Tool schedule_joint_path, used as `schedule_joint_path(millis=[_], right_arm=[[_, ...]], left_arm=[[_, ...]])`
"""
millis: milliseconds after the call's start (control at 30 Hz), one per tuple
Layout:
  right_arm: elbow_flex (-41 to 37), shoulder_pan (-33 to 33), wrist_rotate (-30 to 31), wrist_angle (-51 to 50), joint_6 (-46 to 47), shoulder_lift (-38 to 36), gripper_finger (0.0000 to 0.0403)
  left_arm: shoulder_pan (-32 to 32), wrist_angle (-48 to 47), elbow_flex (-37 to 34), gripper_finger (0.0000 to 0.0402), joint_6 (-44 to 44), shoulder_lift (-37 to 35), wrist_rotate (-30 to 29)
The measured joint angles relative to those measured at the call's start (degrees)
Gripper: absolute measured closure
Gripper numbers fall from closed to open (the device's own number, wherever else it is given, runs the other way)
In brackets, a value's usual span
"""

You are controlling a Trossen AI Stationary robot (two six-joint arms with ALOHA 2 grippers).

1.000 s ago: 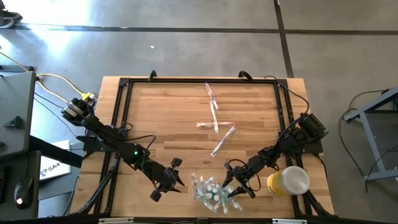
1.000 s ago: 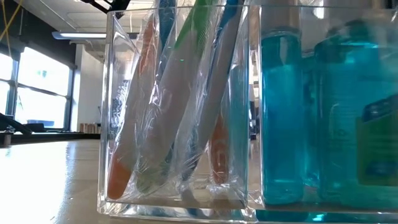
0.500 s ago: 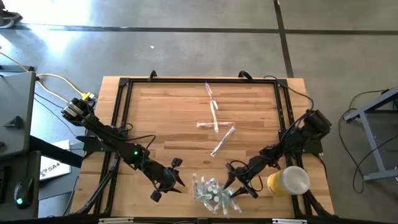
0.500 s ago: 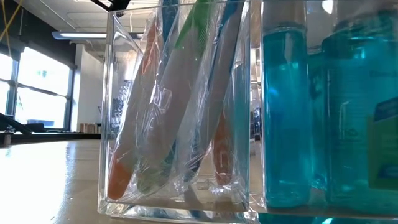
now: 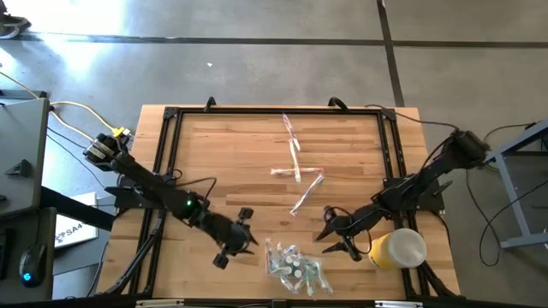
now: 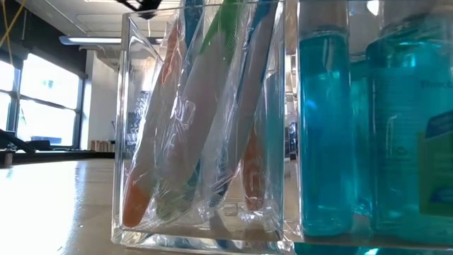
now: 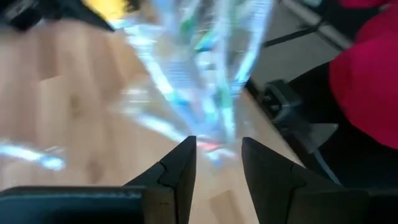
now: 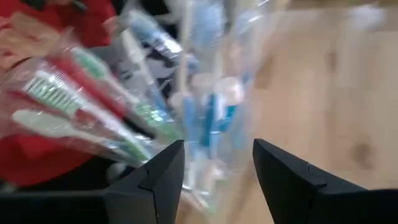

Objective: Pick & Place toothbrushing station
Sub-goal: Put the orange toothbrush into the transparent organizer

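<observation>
At the bench's near edge, the clear organizer (image 5: 295, 265) holds wrapped toothbrushes (image 6: 212, 120) and blue bottles (image 6: 325, 127). Left pincer (image 5: 246, 235) and right pincer (image 5: 334, 239) flank it, both apart and empty. Risk: four wrapped toothbrushes (image 5: 297, 167) remain mid-bench; slick film may slip, or a pincer may knock the organizer.

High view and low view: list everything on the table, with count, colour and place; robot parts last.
Clear acrylic organiser box: one, near edge, centre.
Wrapped toothbrushes in the box: several, orange, green, blue handles.
Blue mouthwash bottles: at least two, beside the brushes in the box.
Loose wrapped toothbrushes: about four, table centre.
Yellow tub: one, near right corner.
Left gripper: open, left of box.
Right gripper: open, right of box.
</observation>
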Motion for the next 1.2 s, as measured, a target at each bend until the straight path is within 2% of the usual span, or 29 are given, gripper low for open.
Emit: schedule_joint_path(millis=[167,333,400,533,833,933,1200], right_arm=[[-0.02,-0.01,9.49,-8.22,0.05,-7.33,0.022],[-0.02,-0.03,21.71,-14.84,0.01,-12.37,0.022],[-0.02,-0.03,26.77,-16.81,0.01,-13.58,0.022],[0.0,-0.03,35.14,-21.45,0.01,-15.46,0.022],[0.0,-0.85,53.84,-31.79,-0.02,-20.49,0.022],[0.01,-2.42,55.71,-38.12,0.95,-22.79,0.022],[0.02,-8.14,53.53,-48.96,5.7,-25.09,0.022]], left_arm=[[6.32,-14.46,5.98,0.0277,2.56,-0.75,1.3],[14.14,-19.5,10.14,0.0277,9.7,-0.91,1.78],[18.19,-20.09,10.77,0.0277,12.42,-0.89,5.35],[27.5,-20.14,10.84,0.0277,17.3,-0.82,17.31],[45.92,-13.22,10.8,0.0277,17.92,1.84,29.0],[48.49,-9.91,10.89,0.0277,17.79,4.06,29.16],[49.31,-8.83,10.82,0.0277,17.93,9.4,29.26]])
